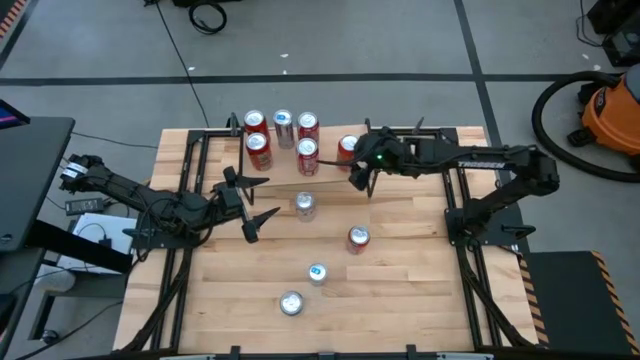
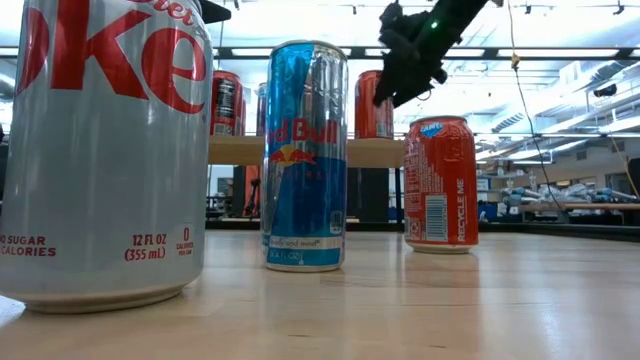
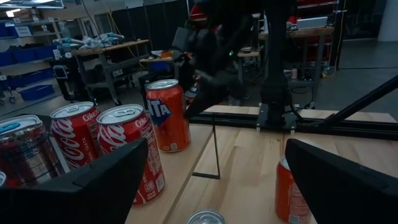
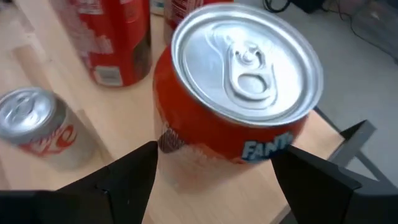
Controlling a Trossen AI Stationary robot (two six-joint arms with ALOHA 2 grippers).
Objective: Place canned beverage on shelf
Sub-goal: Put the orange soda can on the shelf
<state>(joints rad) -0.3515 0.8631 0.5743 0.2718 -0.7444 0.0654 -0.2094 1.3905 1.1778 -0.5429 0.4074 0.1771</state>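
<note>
An orange Fanta can stands upright on its base at the right end of the shelf, a low light-wood board on thin black legs at the table's far side. Several red and silver cans stand on the same board. My right gripper hovers open just to the near side of the Fanta can and above it. It slants down, and in the right wrist view its fingers stand apart on either side of the can without touching it. My left gripper waits open and level at the shelf's left front.
On the tabletop nearer than the shelf stand a silver can, an orange-red can, a blue Red Bull can and a silver Diet Coke can. Black frame rails run along both table sides.
</note>
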